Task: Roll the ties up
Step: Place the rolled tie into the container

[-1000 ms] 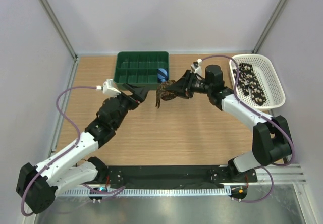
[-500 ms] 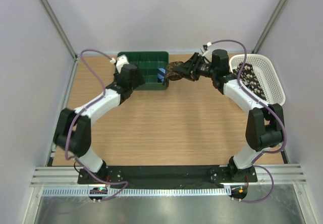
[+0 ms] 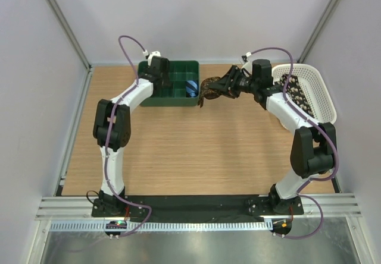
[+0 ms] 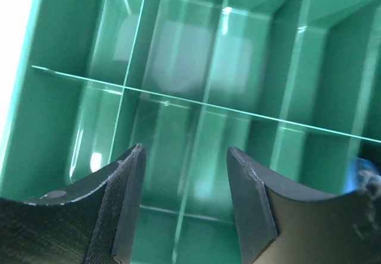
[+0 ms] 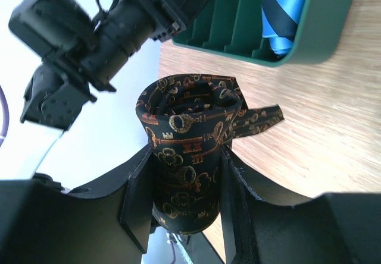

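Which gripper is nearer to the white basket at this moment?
Right. The right gripper, holding the rolled brown tie, is a little left of the basket in the top view. The left gripper is over the green tray, farther to the left.

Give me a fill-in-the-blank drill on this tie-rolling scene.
The right gripper holds a tie that is already ____.
The blue striped roll sits in the ____ tray.
The spotted black tie lies in the ____ basket.
The left gripper, above the tray, holds ____.
Missing words: rolled; green; white; nothing.
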`<state>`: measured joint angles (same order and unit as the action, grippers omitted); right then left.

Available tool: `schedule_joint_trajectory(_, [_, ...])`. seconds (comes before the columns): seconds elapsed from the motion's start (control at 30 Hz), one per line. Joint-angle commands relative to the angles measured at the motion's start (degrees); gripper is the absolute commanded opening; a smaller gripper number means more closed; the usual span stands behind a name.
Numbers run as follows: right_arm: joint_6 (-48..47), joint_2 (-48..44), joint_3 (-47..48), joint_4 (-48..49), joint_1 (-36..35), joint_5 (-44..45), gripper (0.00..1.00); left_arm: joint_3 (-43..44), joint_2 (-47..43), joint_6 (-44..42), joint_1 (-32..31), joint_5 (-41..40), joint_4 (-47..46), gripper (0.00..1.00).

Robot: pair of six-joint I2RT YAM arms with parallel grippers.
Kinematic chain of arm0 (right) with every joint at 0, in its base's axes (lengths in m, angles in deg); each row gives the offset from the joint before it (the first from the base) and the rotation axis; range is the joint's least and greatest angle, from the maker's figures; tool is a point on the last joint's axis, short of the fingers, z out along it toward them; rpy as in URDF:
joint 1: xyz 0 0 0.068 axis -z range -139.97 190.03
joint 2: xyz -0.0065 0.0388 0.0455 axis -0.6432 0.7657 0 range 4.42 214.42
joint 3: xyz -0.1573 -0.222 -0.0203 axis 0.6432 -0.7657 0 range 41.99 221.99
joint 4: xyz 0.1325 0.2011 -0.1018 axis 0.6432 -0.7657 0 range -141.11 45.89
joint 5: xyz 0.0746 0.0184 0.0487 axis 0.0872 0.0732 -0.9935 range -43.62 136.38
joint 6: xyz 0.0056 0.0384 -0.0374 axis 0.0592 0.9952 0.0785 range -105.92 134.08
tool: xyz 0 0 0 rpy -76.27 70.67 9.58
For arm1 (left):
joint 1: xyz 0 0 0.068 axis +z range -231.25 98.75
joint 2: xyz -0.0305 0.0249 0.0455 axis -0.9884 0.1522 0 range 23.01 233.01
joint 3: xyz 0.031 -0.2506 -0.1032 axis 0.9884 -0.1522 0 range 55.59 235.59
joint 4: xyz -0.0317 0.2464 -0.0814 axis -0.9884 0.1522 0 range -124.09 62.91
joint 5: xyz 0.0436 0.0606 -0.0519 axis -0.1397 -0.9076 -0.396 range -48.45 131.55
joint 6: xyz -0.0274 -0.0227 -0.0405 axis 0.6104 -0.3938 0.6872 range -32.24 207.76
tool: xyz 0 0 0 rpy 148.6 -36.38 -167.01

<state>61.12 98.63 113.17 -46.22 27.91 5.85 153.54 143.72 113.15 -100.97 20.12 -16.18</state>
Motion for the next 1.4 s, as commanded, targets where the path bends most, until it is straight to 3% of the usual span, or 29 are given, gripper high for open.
schedule_joint_trajectory(0.0, [-3.1, -3.5, 3.1, -1.6, 0.5, 1.4, 0.01, 3.4, 2.5, -2.3, 0.7, 1.2, 4.7, 0.59])
schedule_joint_trajectory(0.17, [-4.1, -3.5, 3.8, -3.2, 0.7, 2.5, 0.01, 3.2, 4.4, -1.9, 0.7, 4.0, 5.5, 0.51])
schedule_joint_trajectory(0.23, [-5.0, -3.2, 5.0, -4.9, 0.6, 3.1, 0.01, 2.4, 4.5, -2.0, 0.6, 5.1, 5.6, 0.31])
schedule_joint_trajectory(0.27, [-5.7, -2.6, 5.7, -7.0, 0.5, 3.6, 0.01, 1.8, 3.8, -1.9, 0.6, 5.3, 5.6, 0.14])
schedule_joint_trajectory(0.33, [-7.3, -2.5, 7.0, -8.0, 0.5, 5.4, 0.01, 0.2, 2.9, -1.7, 0.6, 5.9, 5.2, 0.0])
schedule_joint_trajectory(0.53, [-13.0, -0.7, 12.0, -15.6, -0.2, 9.7, 0.01, -9.5, -4.1, -0.6, 0.2, 6.6, 2.6, 0.0])
schedule_joint_trajectory(0.8, [-19.4, 3.7, 21.1, -25.5, -6.3, 16.8, 0.01, -18.0, -9.0, -1.4, -0.8, 8.2, -0.2, 0.0])
schedule_joint_trajectory(1.37, [-23.6, 14.3, 31.3, -32.5, -14.9, 28.7, 0.01, -24.1, -13.8, -5.5, -3.4, 8.4, -2.8, 0.0])
